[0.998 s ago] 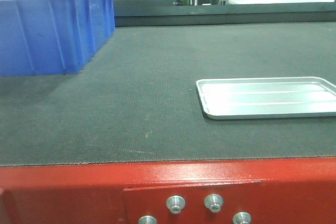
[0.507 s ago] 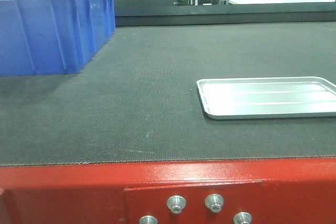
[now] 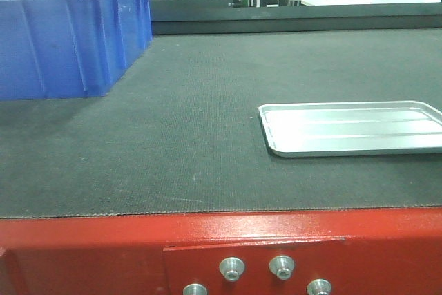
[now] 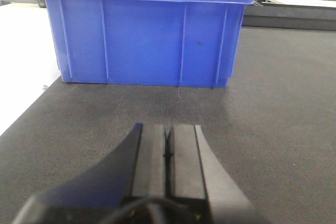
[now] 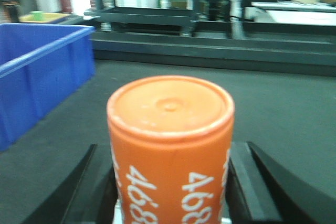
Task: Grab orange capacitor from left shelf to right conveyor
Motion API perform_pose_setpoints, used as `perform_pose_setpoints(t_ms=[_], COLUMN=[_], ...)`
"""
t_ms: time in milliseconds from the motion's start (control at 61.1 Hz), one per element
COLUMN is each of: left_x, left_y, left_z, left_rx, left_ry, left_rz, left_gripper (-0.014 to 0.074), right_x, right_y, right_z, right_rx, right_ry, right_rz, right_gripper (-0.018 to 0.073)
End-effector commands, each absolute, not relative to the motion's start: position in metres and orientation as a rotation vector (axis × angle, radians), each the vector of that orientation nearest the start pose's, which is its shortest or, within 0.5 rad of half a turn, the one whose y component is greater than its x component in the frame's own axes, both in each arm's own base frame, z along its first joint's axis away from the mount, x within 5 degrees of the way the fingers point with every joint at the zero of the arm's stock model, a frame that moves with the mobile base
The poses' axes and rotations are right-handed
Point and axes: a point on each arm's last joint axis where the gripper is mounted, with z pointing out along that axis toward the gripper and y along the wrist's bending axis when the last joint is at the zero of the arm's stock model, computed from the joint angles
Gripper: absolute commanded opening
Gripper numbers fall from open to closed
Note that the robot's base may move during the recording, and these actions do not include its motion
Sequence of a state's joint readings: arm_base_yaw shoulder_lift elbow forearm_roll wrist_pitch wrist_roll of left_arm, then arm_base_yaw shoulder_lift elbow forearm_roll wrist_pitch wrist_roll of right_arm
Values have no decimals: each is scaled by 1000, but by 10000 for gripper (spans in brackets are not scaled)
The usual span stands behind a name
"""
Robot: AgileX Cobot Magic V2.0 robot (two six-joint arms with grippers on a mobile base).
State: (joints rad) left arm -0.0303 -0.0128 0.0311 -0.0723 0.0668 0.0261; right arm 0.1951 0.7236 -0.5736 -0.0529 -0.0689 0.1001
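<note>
The orange capacitor (image 5: 170, 145), printed with "4680" in white, stands upright between the fingers of my right gripper (image 5: 171, 153), which is shut on it. It is held above the right conveyor's dark belt (image 5: 283, 108). My left gripper (image 4: 168, 129) is shut and empty, low over the belt (image 4: 273, 103), in front of a blue bin. In the front view the belt (image 3: 193, 122) and its red frame with bolts (image 3: 103, 246) show, but neither gripper. The left shelf is out of view.
A blue plastic bin (image 3: 69, 32) stands on the belt at the back left; it also shows in the left wrist view (image 4: 142, 35) and the right wrist view (image 5: 37, 72). A shallow silver tray (image 3: 352, 128) lies on the belt at the right.
The front view has shifted very slightly. Nothing on the belt has moved.
</note>
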Motion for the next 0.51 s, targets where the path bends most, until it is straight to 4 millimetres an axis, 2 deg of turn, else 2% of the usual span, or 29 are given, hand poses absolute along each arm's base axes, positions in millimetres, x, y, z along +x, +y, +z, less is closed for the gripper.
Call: perform_pose_setpoints(t_ms=[0, 213, 393, 491], left_x=[55, 55, 55, 55], left_y=[-2, -2, -2, -2], left_z=[207, 207, 207, 207], left_rx=[-14, -14, -14, -14], left_ry=[1463, 1463, 1463, 1463], left_rz=[-65, -65, -65, -65], left_gripper=[-127, -127, -127, -127], right_x=[171, 207, 226, 235], right_y=[44, 62, 66, 64], right_z=[360, 313, 271, 257], right_rx=[-166, -284, -288, -276], right_ry=[1416, 1458, 1519, 1521], right_rz=[234, 233, 247, 245], right_gripper=[116, 116, 116, 116])
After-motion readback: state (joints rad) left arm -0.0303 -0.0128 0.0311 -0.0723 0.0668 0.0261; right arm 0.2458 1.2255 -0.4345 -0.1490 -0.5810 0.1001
